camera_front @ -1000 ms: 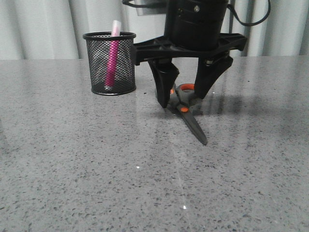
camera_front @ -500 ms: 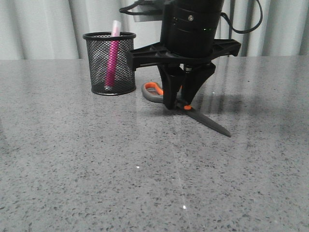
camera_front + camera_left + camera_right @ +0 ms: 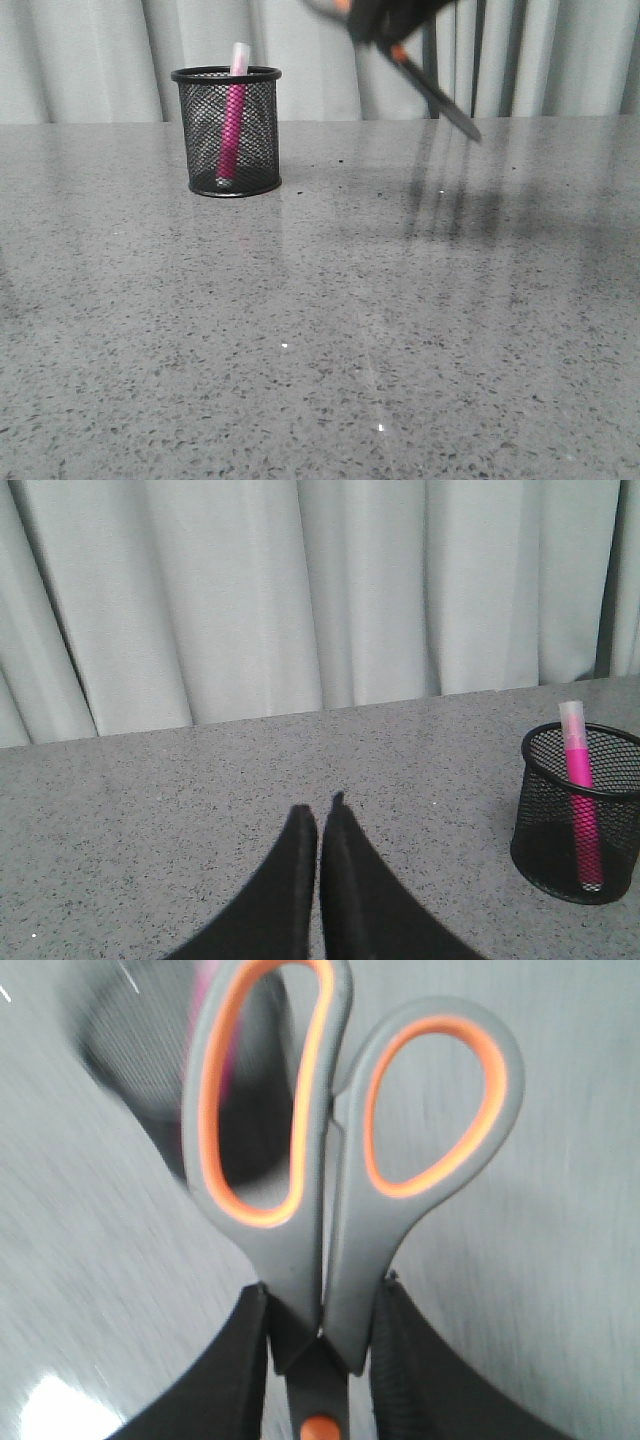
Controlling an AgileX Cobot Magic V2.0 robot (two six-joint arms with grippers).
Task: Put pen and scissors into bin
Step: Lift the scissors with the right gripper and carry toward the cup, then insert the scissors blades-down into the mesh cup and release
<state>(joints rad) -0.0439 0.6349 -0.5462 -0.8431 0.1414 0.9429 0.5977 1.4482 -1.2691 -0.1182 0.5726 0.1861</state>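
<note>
The right gripper is clamped on the scissors, its 2 black fingers pressing the grey shanks from either side just below the handle loops; the orange pivot dot sits between the fingers, and the 2 orange-lined loops stand out beyond them, side by side and touching. In the front view the right gripper is blurred at the upper edge, well above the table; the scissors hang from it in the air, blades closed and slanting down toward the robot's right, the tip clear of the tabletop.

The left gripper holds nothing; its 2 dark fingers lie pressed together, tips touching, over bare grey tabletop.

The bin stands upright on the table to the robot's left of the raised scissors and well apart from them; the pen is inside it, leaning slightly, its whitish cap poking above the rim. The left wrist view shows the same bin and pen; pale curtains hang behind the table.
</note>
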